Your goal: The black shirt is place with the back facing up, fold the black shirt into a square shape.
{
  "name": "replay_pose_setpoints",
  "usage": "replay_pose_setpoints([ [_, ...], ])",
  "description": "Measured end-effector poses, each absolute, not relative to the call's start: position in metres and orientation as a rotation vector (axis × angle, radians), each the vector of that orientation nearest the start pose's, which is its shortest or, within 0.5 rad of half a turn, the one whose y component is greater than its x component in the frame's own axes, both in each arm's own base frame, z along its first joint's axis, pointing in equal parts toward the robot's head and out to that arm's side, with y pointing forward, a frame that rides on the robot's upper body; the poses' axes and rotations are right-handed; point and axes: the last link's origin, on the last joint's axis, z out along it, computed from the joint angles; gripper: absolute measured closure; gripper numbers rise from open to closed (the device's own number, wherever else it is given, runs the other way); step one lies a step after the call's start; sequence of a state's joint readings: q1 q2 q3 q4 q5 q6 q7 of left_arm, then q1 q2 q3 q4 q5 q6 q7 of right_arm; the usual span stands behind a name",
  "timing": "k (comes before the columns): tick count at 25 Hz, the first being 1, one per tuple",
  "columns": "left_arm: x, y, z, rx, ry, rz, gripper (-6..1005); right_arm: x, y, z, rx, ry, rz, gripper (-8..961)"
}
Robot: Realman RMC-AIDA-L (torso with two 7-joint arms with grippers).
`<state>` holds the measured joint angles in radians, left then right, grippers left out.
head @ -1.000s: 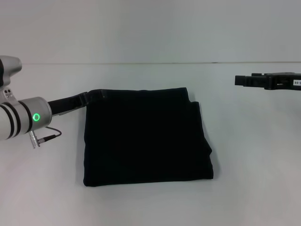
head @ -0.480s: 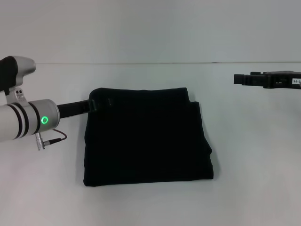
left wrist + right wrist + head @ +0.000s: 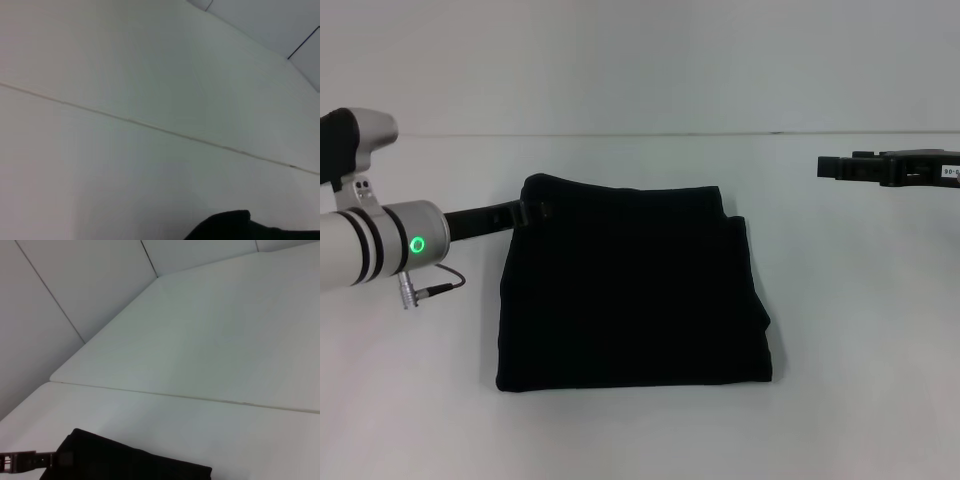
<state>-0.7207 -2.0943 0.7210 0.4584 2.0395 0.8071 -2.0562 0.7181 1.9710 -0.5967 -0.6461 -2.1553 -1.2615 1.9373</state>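
Note:
The black shirt (image 3: 630,290) lies folded into a rough square in the middle of the white table (image 3: 860,330); no lettering shows. My left gripper (image 3: 542,211) reaches in from the left and is closing on the shirt's far left corner, which stands a little above the table. That corner also shows in the left wrist view (image 3: 235,227). The right wrist view shows the shirt (image 3: 125,462) with the left gripper (image 3: 62,459) at its corner. My right gripper (image 3: 828,168) hangs above the table at the far right, well away from the shirt.
The table's far edge (image 3: 640,134) meets a plain pale wall. A thin cable (image 3: 435,285) hangs from my left arm, near the table to the left of the shirt.
My left arm has moved right, and its gripper now lies over the shirt's far left corner. That corner has risen. The right arm has not moved.

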Motion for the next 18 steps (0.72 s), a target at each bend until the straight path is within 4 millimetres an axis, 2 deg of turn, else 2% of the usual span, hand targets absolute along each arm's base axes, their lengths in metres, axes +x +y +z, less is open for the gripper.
replay_pose_setpoints([
  [10, -0.266, 0.429, -0.027, -2.032, -1.434, -0.544, 848, 0.255, 0.419, 0.052, -2.358, 1.132, 0.545, 162],
  [15, -0.264, 0.431, -0.025, -2.031, -1.422, -0.545, 910, 0.254, 0.42, 0.051, -2.355, 1.128, 0.543, 162],
  [18, -0.265, 0.432, -0.022, -2.023, -1.413, -0.548, 865, 0.252, 0.421, 0.05, -2.358, 1.122, 0.543, 162],
])
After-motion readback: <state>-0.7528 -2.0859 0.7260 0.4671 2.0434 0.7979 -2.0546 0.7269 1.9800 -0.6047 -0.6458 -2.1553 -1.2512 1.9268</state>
